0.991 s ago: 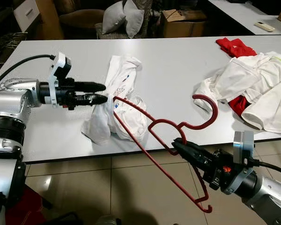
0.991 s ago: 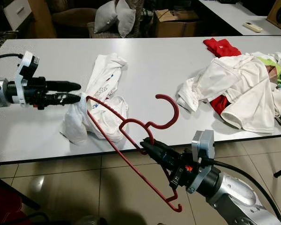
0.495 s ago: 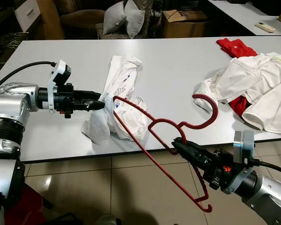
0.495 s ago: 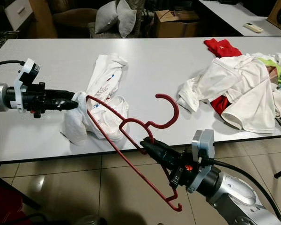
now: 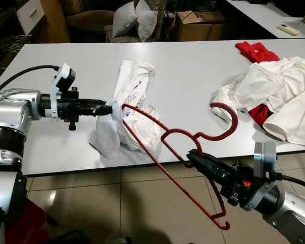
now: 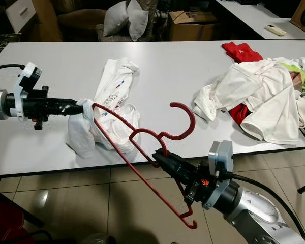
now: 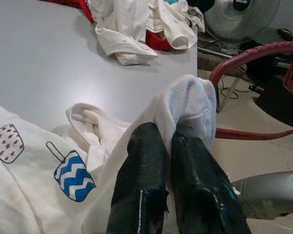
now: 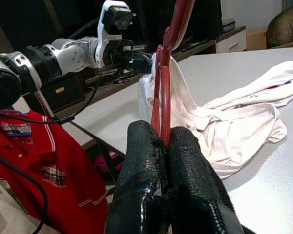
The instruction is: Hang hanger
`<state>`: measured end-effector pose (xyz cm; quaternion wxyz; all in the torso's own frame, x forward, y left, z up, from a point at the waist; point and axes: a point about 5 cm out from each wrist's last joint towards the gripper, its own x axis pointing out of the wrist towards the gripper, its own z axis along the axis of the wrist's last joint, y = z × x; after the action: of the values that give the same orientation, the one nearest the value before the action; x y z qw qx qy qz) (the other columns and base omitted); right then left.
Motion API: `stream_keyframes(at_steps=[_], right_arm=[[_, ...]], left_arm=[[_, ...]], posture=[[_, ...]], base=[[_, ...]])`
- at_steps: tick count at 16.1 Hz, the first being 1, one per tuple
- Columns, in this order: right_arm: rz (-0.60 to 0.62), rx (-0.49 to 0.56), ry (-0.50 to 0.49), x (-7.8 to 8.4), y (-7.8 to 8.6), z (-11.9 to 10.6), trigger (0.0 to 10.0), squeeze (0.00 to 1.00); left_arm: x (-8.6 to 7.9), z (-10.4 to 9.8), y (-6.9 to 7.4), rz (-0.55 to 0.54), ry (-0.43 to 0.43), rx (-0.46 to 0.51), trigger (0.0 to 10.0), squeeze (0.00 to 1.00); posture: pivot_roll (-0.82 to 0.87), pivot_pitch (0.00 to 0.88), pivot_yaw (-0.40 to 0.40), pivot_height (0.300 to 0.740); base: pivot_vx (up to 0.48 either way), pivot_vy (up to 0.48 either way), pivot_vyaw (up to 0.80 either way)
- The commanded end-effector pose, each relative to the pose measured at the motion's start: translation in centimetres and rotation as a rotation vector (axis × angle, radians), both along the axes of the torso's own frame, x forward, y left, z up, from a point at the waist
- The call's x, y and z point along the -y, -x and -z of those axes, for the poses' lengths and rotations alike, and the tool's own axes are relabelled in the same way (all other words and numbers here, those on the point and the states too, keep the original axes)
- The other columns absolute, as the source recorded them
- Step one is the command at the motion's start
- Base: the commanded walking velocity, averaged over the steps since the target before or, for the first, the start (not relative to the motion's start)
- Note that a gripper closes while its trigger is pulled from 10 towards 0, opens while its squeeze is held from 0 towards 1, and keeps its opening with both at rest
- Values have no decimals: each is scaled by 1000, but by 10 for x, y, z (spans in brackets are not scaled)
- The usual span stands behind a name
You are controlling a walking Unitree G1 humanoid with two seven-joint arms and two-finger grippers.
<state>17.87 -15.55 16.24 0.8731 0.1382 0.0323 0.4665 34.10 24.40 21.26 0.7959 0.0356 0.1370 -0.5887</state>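
Red plastic hanger (image 5: 185, 152) sits mid-frame in the left eye view, slanting from centre down to lower right, its hook curling up over the white table (image 5: 193, 76) edge; the right gripper (image 5: 197, 158) in the lower right is clamped tight on the bar just below the neck. At left of centre the left gripper (image 5: 104, 108) has its fingers pinched closed on a fold of the white printed shirt (image 5: 132, 109), lifting a bunched corner off the tabletop beside the hanger's upper arm tip. A pile of white and red clothes (image 5: 269, 96) lies at the right edge, well apart

The step in hand looks like threading the shirt onto the hanger. To do it well, the left gripper should raise the pinched fabric enough to open the neck or hem, while the right keeps the hanger steady and angles its upper tip into that opening. A slow, level slide should avoid snagging or dragging the whole garment across the table
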Motion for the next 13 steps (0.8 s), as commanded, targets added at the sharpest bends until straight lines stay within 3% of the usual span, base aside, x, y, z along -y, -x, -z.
stream_keyframes(at_steps=[1, 4, 8, 10, 13], right_arm=[[-10, 39, 2, 1, 1, -8, 10000, 0], [-9, 39, 4, 2, 0, -8, 10000, 0], [2, 36, 10, 2, 1, -7, 10000, 0], [18, 35, 15, 3, 1, -6, 10000, 0], [38, 27, 25, 4, 0, -4, 10000, 0]], left_arm=[[0, -3, 0, 8, 2, 13, 0, 0], [0, -3, 1, 0, 25, 14, 0, 0], [3, -14, -2, -38, 129, 79, 0, 0], [0, -28, -4, -86, 260, 130, 0, 0], [-2, -39, -3, -122, 377, 170, 0, 0]], posture=[[-5, 33, 16, 740], [-7, 34, 16, 740], [-8, 34, 22, 740], [-8, 32, 29, 740], [-7, 28, 31, 740]], base=[[0, 0, 0], [0, 0, 0], [0, 0, 0], [0, 0, 0], [0, 0, 0]])
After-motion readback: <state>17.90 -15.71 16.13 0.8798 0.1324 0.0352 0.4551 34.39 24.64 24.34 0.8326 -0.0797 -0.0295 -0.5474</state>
